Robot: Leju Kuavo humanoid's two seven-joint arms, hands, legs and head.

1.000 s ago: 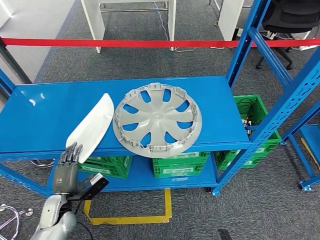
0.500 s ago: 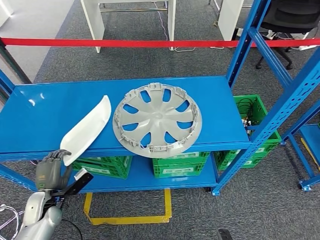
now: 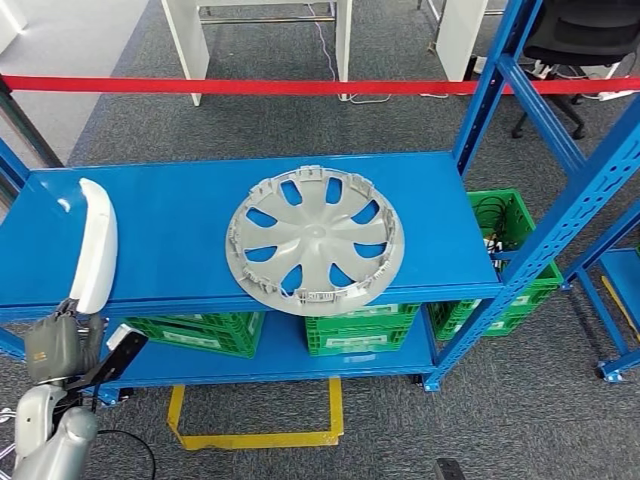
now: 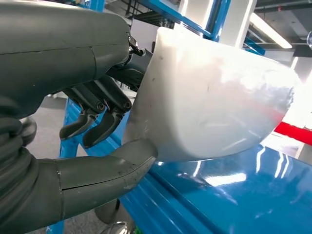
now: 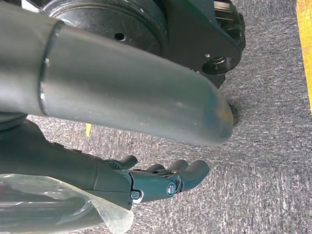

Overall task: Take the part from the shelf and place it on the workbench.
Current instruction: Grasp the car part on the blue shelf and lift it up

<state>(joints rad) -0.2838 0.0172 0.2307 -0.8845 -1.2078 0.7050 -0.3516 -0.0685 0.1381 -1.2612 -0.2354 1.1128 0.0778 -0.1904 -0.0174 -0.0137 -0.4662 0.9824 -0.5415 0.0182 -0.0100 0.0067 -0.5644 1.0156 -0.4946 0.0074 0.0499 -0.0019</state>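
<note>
The white curved part [image 3: 94, 245] stands nearly upright over the left front edge of the blue shelf [image 3: 173, 215]. My left hand [image 3: 53, 348] grips its lower end from below the shelf edge. In the left wrist view the part [image 4: 217, 92] is pinched between the thumb and the dark fingers [image 4: 99, 105], just above the shelf top. A grey wheel cover [image 3: 315, 237] lies flat in the middle of the shelf, apart from the hand. My right hand [image 5: 162, 180] hangs over grey carpet with its fingers loosely apart and nothing in it.
Green crates [image 3: 361, 328] sit on the lower shelf, and another [image 3: 502, 255] stands to the right. Blue uprights [image 3: 528, 255] slant on the right. Red tape [image 3: 302, 87] spans the back, with white table legs [image 3: 185, 40] behind it. A yellow marking [image 3: 256, 438] lies on the floor.
My left hand has moved left and down with the white part. The part swung from lying slanted beside the wheel cover to standing nearly upright at the shelf's left front edge.
</note>
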